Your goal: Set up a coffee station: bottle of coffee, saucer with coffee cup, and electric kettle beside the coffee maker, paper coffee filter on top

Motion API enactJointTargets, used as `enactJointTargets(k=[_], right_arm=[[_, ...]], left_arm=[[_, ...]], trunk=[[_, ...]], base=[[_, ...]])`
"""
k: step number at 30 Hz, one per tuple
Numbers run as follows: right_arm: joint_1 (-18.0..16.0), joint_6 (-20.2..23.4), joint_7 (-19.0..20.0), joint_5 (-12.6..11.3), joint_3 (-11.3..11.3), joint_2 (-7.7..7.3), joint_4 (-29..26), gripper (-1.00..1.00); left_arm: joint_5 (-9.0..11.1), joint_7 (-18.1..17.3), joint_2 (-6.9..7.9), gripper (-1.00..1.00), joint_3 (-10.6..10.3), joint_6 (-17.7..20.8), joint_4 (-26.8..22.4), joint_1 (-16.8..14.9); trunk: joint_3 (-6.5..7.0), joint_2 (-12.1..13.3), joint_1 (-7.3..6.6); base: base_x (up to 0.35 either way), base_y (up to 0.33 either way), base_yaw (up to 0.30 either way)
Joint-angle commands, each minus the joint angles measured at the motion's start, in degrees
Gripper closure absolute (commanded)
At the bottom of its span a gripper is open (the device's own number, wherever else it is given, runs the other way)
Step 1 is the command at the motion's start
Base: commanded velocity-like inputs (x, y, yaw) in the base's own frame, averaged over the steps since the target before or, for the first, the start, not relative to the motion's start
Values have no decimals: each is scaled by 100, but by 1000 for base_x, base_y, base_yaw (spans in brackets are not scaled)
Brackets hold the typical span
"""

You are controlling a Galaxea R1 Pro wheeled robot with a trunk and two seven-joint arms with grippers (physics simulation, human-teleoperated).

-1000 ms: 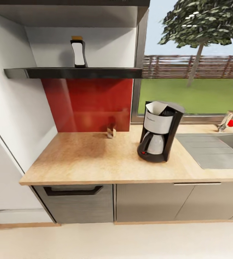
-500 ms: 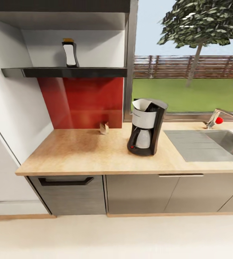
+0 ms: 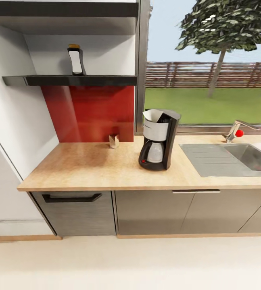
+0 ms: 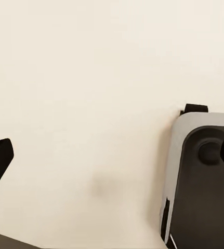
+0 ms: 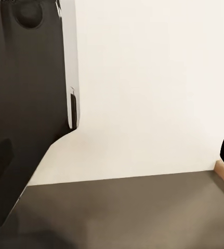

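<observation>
While I face the desk (image 3: 86, 169), my two tools hang low over the floor; I cannot tell how open they are. One maker (image 3: 158, 139) stands on the desk with one filter (image 3: 152, 115) on top. One bottle (image 3: 76, 59) stands on the shelf (image 3: 65, 80). With my tools so low, I cannot knock it down.

steel sink (image 3: 243, 159) cut off by edge
</observation>
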Motion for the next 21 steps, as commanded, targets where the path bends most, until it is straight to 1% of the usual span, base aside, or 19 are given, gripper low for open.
enactJointTargets(k=[1, 2, 5, 6, 8, 9, 10, 11, 14, 15, 18, 19, 21], right_arm=[[-4, -21, -4, 3, 0, -1, -66, -100], [-4, -21, -5, 3, 0, -1, -82, -100], [-4, -21, -6, 3, 0, -1, -97, -100], [-4, -21, -6, 3, 0, -1, -99, -100], [-4, -21, -7, -1, -1, -1, -116, -100], [-4, -21, -7, -1, -2, -1, -130, -100], [-4, -21, -7, -2, -3, -1, -165, -100], [-4, -21, -7, -1, -4, -1, -185, -100], [-4, -21, -7, -2, -7, -1, -284, -100], [-4, -23, -7, -3, -8, -1, -299, -100], [-4, -22, -7, -5, -8, -1, -415, -100], [-4, -22, -7, -5, -8, -1, -436, -100], [-4, -21, -7, -4, -7, -1, -537, -100]], left_arm=[[-52, 28, -28, -100, 48, -366, -388, -65], [-38, 1, -88, -100, 50, -585, -667, -121], [-26, -31, -266, -100, 50, -1040, -1152, -440], [-25, -35, -295, -100, 49, -1115, -1211, -506], [-23, -45, -405, -100, 40, -1408, -1367, -818], [-23, -48, -432, -100, 39, -1475, -1389, -910], [-23, -52, -482, -100, 37, -1597, -1421, -1109], [-22, -53, -506, -100, 37, -1647, -1432, -1212], [-22, -57, -614, -100, 35, -1814, -1465, -1796], [-22, -57, -625, -100, 35, -1826, -1467, -1891], [-20, -58, -689, -100, 35, -1863, -1474, -2400], [-21, -58, -703, -100, 35, -1866, -1475, -2480], [-21, -58, -757, -100, 35, -1874, -1476, -2793]], trunk=[[-12, -11, 3], [-12, -11, 3], [-12, -11, 3], [-12, -11, 3], [-12, -11, 3], [-12, -11, 3], [-12, -11, 3], [-12, -11, 3], [-12, -11, 3], [-12, -11, 3], [-12, -11, 3], [-12, -11, 3], [-12, -11, 3]], base=[[0, 0, 0], [0, 0, 0], [0, 0, 0], [0, 0, 0], [0, 0, 0], [0, 0, 0], [0, 0, 0], [0, 0, 0], [0, 0, 0], [0, 0, 0], [0, 0, 0], [0, 0, 0], [0, 0, 0]])
